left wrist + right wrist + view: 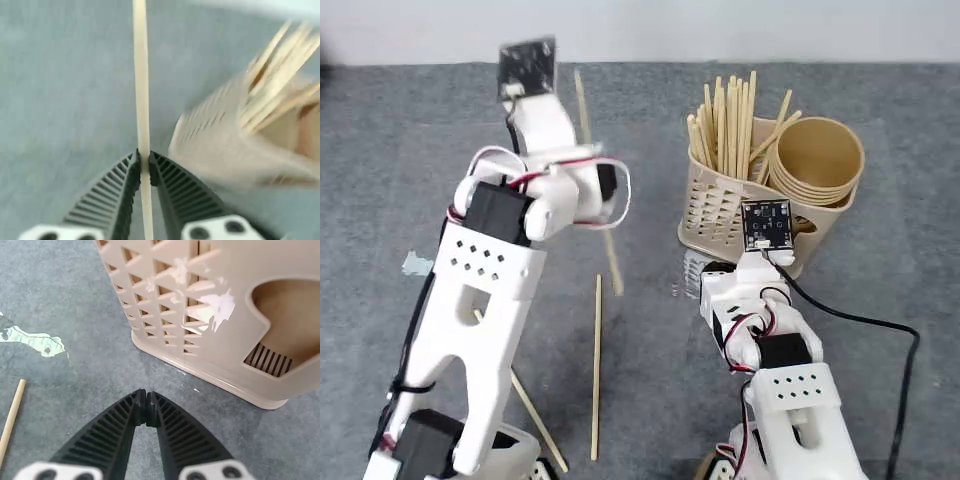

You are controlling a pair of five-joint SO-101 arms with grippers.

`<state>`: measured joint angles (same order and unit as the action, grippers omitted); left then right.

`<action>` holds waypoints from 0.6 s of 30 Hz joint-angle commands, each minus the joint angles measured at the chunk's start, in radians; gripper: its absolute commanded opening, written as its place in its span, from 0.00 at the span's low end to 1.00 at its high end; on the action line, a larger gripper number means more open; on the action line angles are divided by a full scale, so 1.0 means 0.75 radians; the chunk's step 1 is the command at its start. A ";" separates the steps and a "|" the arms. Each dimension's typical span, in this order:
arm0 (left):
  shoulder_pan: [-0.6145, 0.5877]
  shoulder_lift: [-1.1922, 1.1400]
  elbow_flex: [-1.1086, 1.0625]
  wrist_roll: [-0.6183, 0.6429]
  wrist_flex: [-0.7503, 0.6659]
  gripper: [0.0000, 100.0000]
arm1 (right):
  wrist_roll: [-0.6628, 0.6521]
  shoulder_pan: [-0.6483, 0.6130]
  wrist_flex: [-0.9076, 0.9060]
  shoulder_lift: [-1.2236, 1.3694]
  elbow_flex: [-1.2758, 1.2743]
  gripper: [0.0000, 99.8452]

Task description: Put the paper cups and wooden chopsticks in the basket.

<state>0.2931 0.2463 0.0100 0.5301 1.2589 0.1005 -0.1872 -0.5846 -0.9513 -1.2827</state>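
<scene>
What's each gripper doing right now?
Left gripper: closed on a wooden chopstick.
Right gripper: closed, empty, near the basket.

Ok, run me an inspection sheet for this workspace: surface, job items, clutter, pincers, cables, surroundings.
Surface: grey felt-like table top.
Job's things: the basket holds bundled chopsticks and stacked paper cups. A loose chopstick lies on the table, and a second chopstick is partly under an arm.
Clutter: pale scrap stuck to the surface near the basket.
Pincers: left pincer is shut on a held chopstick. Right pincer is shut and empty, low by the basket's base.
Cables: a black cable trails across the table. Red and white wires loop on an arm.
Surroundings: pale wall behind the table.
</scene>
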 commanded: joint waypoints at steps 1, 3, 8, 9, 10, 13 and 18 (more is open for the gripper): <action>0.037 0.035 0.079 0.029 -0.270 0.01 | 0.004 0.017 0.024 -0.034 0.012 0.01; 0.057 0.035 0.079 0.029 -0.411 0.01 | 0.004 0.021 0.024 -0.034 0.012 0.01; 0.104 0.035 0.073 0.029 -0.753 0.01 | 0.002 0.042 0.021 -0.036 0.018 0.01; 0.106 0.033 0.071 0.029 -0.818 0.01 | 0.002 0.056 0.024 -0.036 0.018 0.01; 0.117 0.029 0.071 0.029 -0.880 0.01 | 0.002 0.069 0.024 -0.036 0.018 0.01; 0.143 0.020 0.066 0.029 -1.019 0.01 | 0.002 0.077 0.026 -0.042 0.020 0.01; 0.223 -0.008 -0.046 0.014 -1.207 0.01 | 0.002 0.071 0.011 -0.152 -0.014 0.01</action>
<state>0.4296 0.2463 -0.0069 0.5409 0.4396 0.1005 -0.1442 -0.5846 -1.0035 -1.2873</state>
